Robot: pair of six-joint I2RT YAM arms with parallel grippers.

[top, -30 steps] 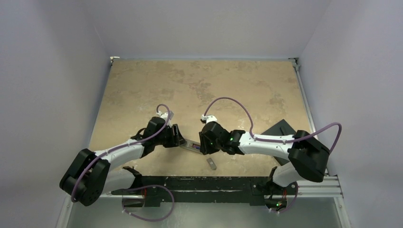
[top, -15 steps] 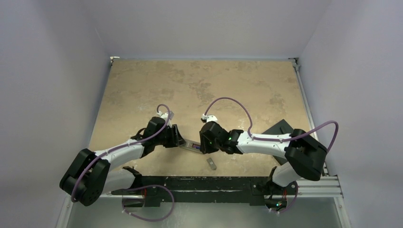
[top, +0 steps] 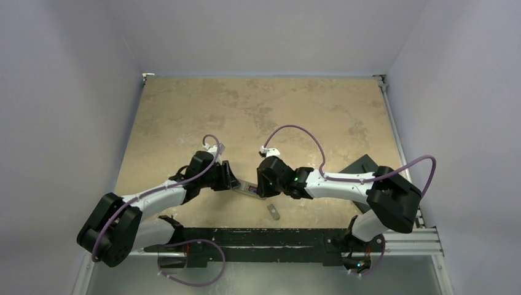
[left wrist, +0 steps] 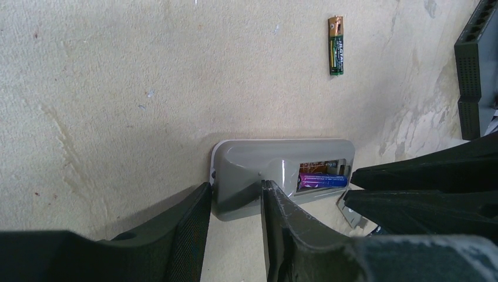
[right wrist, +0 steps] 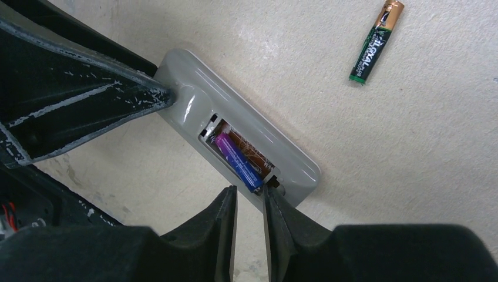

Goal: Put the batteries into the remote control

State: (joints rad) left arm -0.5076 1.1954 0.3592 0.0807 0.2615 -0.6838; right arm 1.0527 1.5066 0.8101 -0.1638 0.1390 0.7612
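Note:
The remote control (left wrist: 276,161) lies grey underside up, with its battery recess open; it also shows in the top view (top: 249,188) and the right wrist view (right wrist: 188,88). The purple battery (right wrist: 235,158) lies in the recess (left wrist: 320,181). The dark battery with the brassy end (right wrist: 376,42) lies loose on the table beyond the remote (left wrist: 336,46). My left gripper (left wrist: 232,187) is closed on the remote's closed end, one finger on its top. My right gripper (right wrist: 251,191) has its fingers a narrow gap apart, tips at the purple battery's blue end, gripping nothing.
The small flat grey cover piece (top: 273,212) lies near the table's front edge, partly behind my right fingers in the left wrist view (left wrist: 352,214). A larger flat black slab (top: 362,167) lies at the right edge. The two grippers stand clearly apart over the remote.
My right arm has edged slightly left toward the remote. The left arm and the remote have not moved.

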